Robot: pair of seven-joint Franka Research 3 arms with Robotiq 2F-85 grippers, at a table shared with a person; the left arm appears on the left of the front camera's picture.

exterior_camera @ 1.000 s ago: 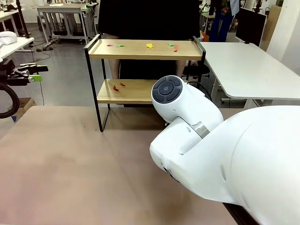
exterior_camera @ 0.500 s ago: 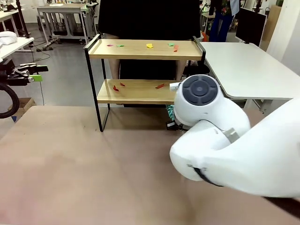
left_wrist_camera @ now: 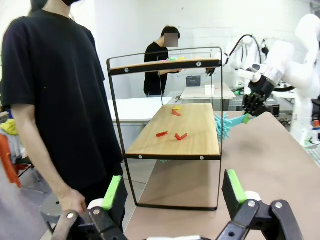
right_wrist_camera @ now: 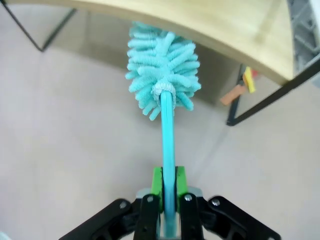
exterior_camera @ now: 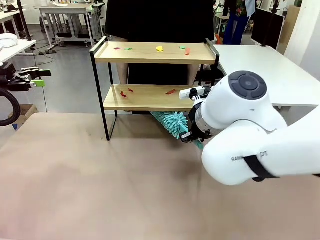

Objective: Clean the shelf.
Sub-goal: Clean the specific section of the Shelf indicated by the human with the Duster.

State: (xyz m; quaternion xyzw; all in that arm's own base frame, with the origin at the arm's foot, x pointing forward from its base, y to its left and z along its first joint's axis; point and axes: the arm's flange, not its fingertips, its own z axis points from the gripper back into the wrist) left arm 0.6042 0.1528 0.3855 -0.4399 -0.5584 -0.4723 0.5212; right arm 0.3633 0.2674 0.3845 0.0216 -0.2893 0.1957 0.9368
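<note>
The shelf stands at the far edge of the brown table, with small coloured paper scraps on its top board and red scraps on its lower board. My right gripper is shut on the handle of a teal fluffy duster. The duster's head lies just under the front edge of the lower board. My left gripper stands open and holds nothing, off to the table's left side. It looks along the shelf at the red scraps and the duster.
A person in a black shirt stands right behind the shelf, one hand hanging near my left gripper. A white table adjoins at the right. The brown table spreads out in front. Orange and yellow bits lie beyond the shelf leg.
My right arm has turned its gripper almost on the spot. The duster's head has come into sight under the lower board. The left arm has not moved.
</note>
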